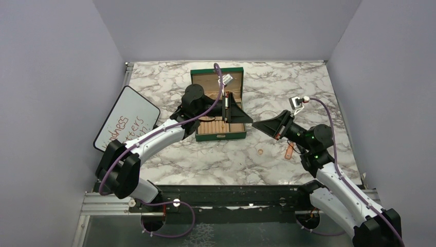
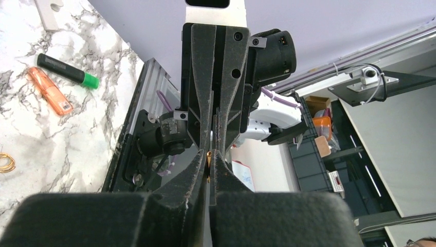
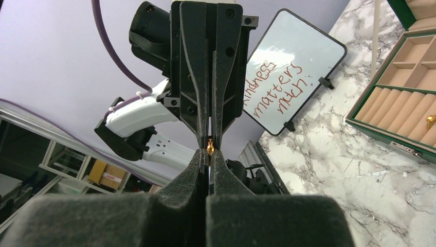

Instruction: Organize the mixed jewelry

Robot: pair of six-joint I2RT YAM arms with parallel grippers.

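top external: marble table (image 1: 205, 159) | whiteboard (image 1: 126, 123) far left | open green box (image 1: 218, 110) mid-table | left gripper (image 1: 249, 119) at box's right edge, jaws pinched on tiny gold speck (image 2: 208, 154) | right gripper (image 1: 256, 125) just beside it, clamped on gold ring (image 3: 210, 146) | loose ring (image 1: 260, 152) on marble near right gripper

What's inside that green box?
Tan ring rolls and square compartments; one gold ring sits in the rolls. The left pincer, meeting the right pincer on a tiny gold piece, covers part of the green box from above, hiding what lies beneath.
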